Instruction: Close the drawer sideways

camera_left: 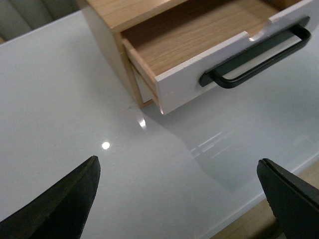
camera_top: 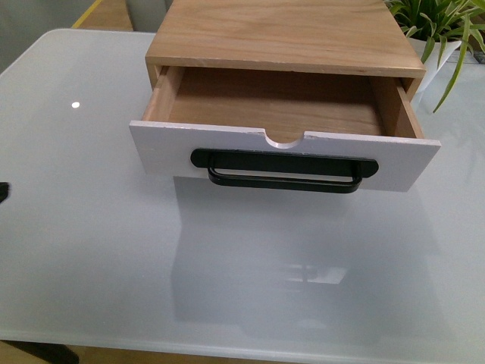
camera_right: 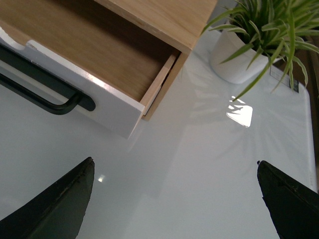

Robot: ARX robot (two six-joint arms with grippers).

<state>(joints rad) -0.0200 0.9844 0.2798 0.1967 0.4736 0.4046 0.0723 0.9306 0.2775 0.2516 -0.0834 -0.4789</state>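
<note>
The drawer (camera_top: 284, 155) stands pulled out of its light wood cabinet (camera_top: 284, 34) on the white table. It has a white front panel, a long black bar handle (camera_top: 284, 171) and a semicircular notch in the top edge. Its inside is empty. It also shows in the left wrist view (camera_left: 199, 74) and in the right wrist view (camera_right: 99, 94). My left gripper (camera_left: 179, 172) is open and empty over the table, off the drawer's left corner. My right gripper (camera_right: 174, 172) is open and empty, off the drawer's right corner. Neither touches the drawer.
A potted green plant (camera_top: 447, 30) in a white pot (camera_right: 237, 59) stands at the back right, beside the cabinet. The glossy white table (camera_top: 91, 250) reaches to its front edge (camera_top: 227, 350). A dark tip (camera_top: 3, 191) shows at the left edge.
</note>
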